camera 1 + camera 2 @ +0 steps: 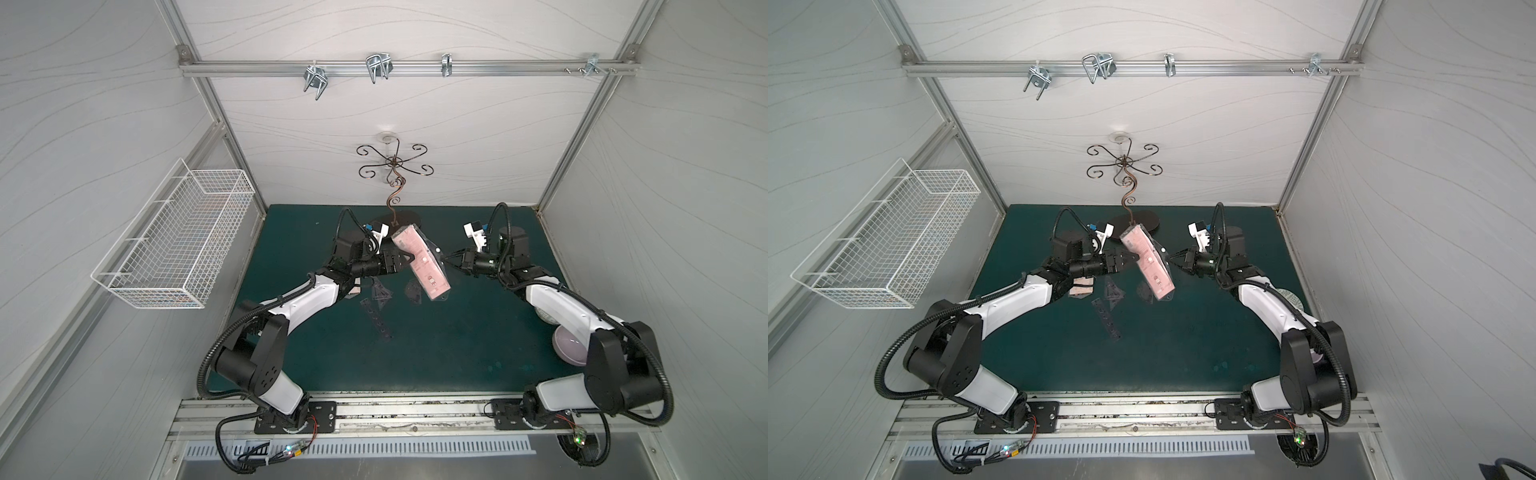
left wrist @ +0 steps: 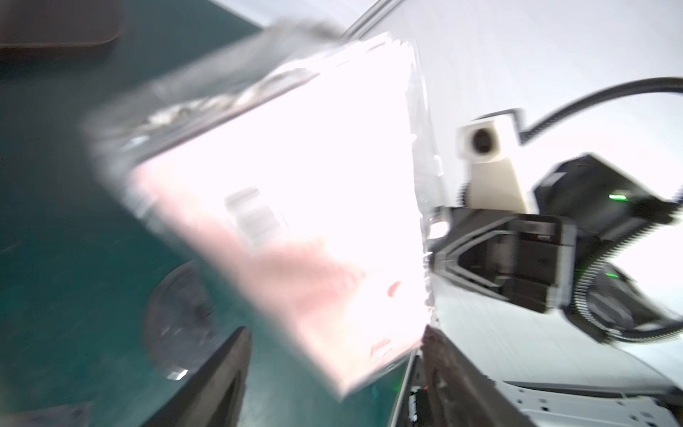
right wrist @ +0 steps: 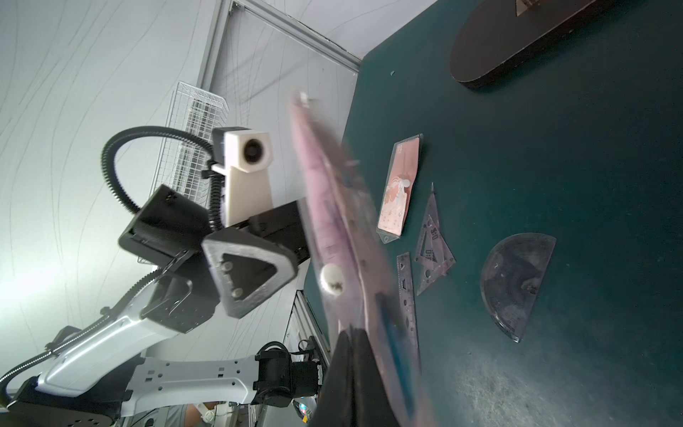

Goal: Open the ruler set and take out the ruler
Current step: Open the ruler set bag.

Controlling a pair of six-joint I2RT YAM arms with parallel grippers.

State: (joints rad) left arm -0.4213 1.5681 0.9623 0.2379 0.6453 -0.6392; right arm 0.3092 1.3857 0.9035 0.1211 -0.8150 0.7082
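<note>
The ruler set, a pink pouch in clear plastic (image 1: 419,266) (image 1: 1148,266), hangs tilted above the green mat. My right gripper (image 1: 446,262) (image 3: 351,332) is shut on its edge (image 3: 332,222). My left gripper (image 1: 392,262) (image 2: 336,332) is open at the pouch's other side, its jaws wide apart around a blurred corner (image 2: 295,185). A dark see-through straight ruler (image 1: 376,318) (image 3: 406,295) lies on the mat below. Beside it lie a set square (image 1: 382,293) (image 3: 432,247) and a protractor (image 1: 413,291) (image 3: 517,284).
A pink card (image 1: 1081,286) (image 3: 401,188) lies on the mat by my left arm. A curled metal stand on a dark oval base (image 1: 395,218) stands at the back. A wire basket (image 1: 174,249) hangs on the left wall. A pale bowl (image 1: 569,345) sits under my right arm.
</note>
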